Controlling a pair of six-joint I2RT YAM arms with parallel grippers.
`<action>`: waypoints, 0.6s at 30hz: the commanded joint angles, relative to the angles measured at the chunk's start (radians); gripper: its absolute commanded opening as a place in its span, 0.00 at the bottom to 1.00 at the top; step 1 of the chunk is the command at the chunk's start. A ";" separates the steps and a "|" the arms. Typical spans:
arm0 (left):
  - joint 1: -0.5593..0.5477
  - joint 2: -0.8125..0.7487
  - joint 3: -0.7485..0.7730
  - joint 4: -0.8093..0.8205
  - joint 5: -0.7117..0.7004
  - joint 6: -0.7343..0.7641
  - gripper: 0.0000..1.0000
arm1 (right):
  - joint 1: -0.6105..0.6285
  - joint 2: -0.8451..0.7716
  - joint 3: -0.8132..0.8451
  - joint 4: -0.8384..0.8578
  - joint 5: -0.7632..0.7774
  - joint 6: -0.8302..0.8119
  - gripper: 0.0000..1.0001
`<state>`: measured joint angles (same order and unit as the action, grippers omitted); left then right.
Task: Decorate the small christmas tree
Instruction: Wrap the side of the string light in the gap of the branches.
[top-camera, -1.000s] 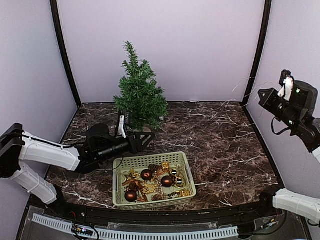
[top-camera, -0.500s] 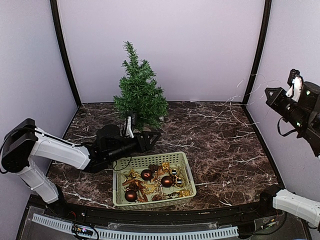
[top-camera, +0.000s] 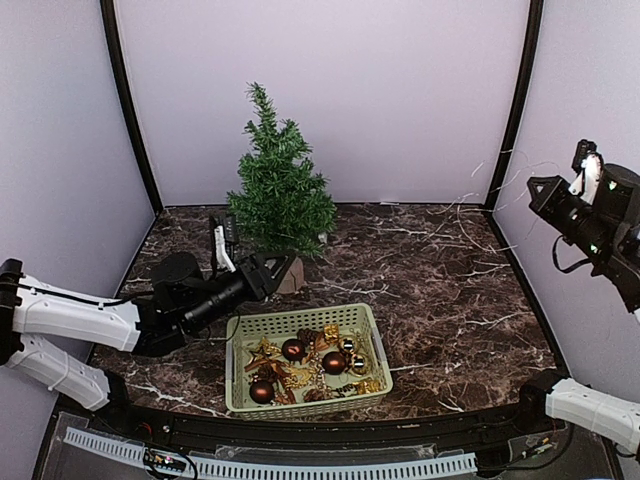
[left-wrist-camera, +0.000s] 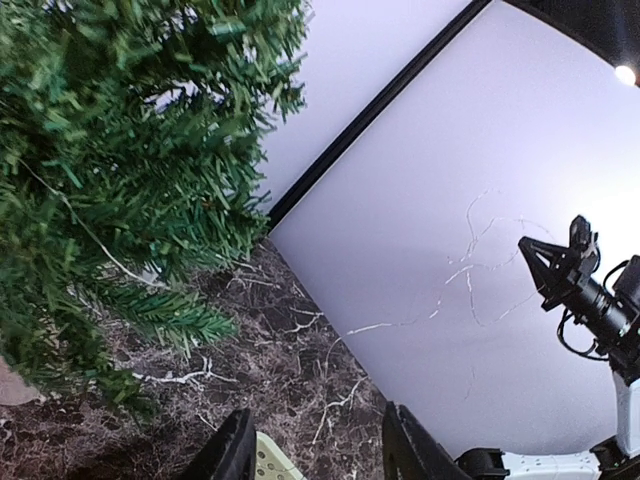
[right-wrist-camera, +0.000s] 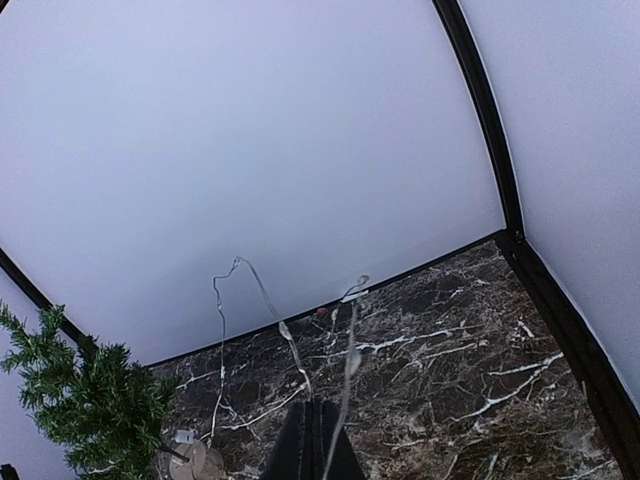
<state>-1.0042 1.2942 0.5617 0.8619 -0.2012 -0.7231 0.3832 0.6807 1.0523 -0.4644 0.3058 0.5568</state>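
The small christmas tree (top-camera: 280, 190) stands at the back of the marble table on a wooden stump (top-camera: 292, 276); its green branches fill the left of the left wrist view (left-wrist-camera: 90, 170). My left gripper (top-camera: 272, 270) lies low right beside the stump, jaws open with nothing between them (left-wrist-camera: 318, 450). My right gripper (top-camera: 536, 188) hangs high at the right, shut on a thin wire light string (right-wrist-camera: 290, 335) that trails from its fingertips (right-wrist-camera: 312, 412) toward the back wall. The tree also shows at the lower left of the right wrist view (right-wrist-camera: 90, 400).
A pale green basket (top-camera: 372, 345) sits at the near middle, holding brown baubles (top-camera: 293, 349), a gold star (top-camera: 262, 352) and gold trinkets. Its corner (left-wrist-camera: 268, 462) shows between my left fingers. Purple walls with black corner posts (top-camera: 512, 100) close in the table.
My left arm reached forward past the tree base, then drew back left; its gripper now rests by the stump. My right gripper shifted slightly right and up with the light string.
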 joint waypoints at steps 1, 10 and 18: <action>-0.004 -0.119 -0.040 -0.098 -0.093 -0.056 0.46 | -0.005 0.001 -0.010 0.055 -0.021 0.009 0.00; 0.076 -0.082 0.090 -0.264 -0.019 -0.117 0.47 | -0.006 0.003 -0.030 0.071 -0.025 0.013 0.00; 0.112 -0.024 0.141 -0.266 0.033 -0.122 0.48 | -0.005 0.001 -0.049 0.088 -0.034 0.023 0.00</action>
<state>-0.9100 1.2522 0.6621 0.6029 -0.2127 -0.8299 0.3832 0.6834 1.0183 -0.4351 0.2836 0.5632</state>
